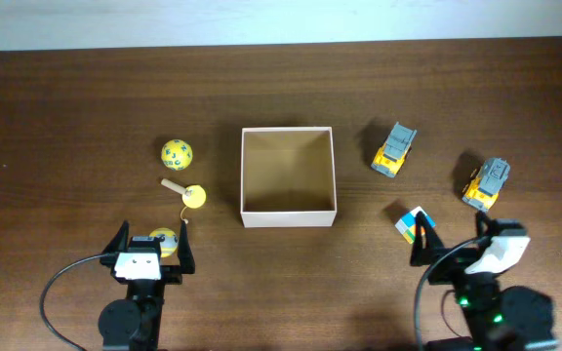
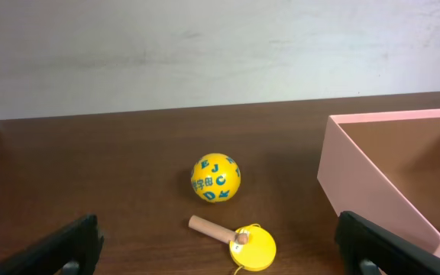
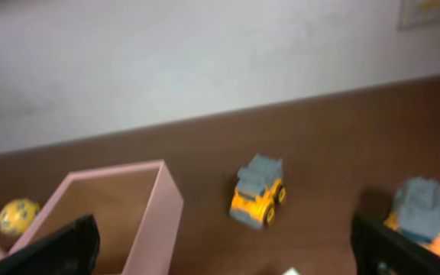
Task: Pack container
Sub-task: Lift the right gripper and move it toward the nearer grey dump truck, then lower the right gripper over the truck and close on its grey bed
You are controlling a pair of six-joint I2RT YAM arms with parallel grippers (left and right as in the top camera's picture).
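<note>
2 yellow balls [image 1: 177, 152] [image 1: 162, 237], 2 toy trucks [image 1: 394, 149] [image 1: 487, 182]. 1 container [image 1: 289, 218], 1 colour cube [image 1: 415, 222], 1 yellow disc [image 1: 195, 198] w/ wooden handle.

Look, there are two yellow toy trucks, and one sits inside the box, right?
No. There are two yellow toy trucks, but none sits inside the box. One truck and the other truck stand on the table on its right. The overhead view shows it.

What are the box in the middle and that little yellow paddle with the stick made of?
The box looks like cardboard: thin, matte white walls outside, plain tan inside. The paddle seems to have a bare wooden handle, pale and round like a dowel, and a smooth yellow disc, painted wood or plastic; I cannot tell which.
</note>
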